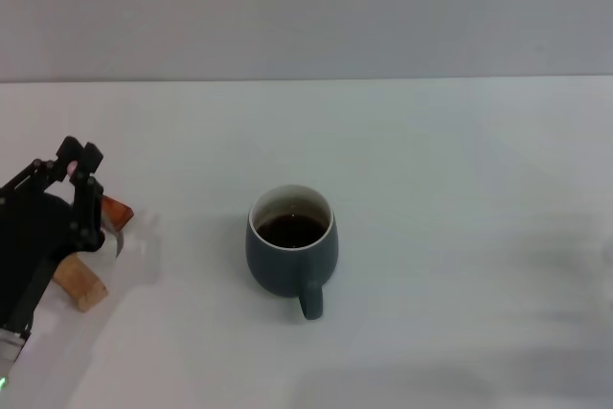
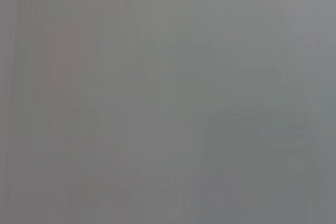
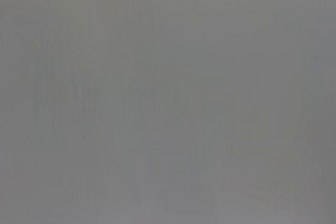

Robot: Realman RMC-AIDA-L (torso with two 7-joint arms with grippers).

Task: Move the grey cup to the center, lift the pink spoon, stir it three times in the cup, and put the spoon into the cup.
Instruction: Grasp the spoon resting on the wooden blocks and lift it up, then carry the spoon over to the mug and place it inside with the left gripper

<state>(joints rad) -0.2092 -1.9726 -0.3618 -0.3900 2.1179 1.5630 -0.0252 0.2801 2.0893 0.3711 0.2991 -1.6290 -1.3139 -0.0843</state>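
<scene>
Left wrist view: a plain grey field.

Only an even grey surface [image 2: 168, 98] fills this view, with faint vertical streaks; no object, edge or gripper finger can be made out.

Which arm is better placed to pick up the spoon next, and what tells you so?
Probably the left. Its pincer sits at the table's left edge by the wooden blocks, left of the grey cup. The right arm is out of view; the spoon isn't clearly visible.
</scene>
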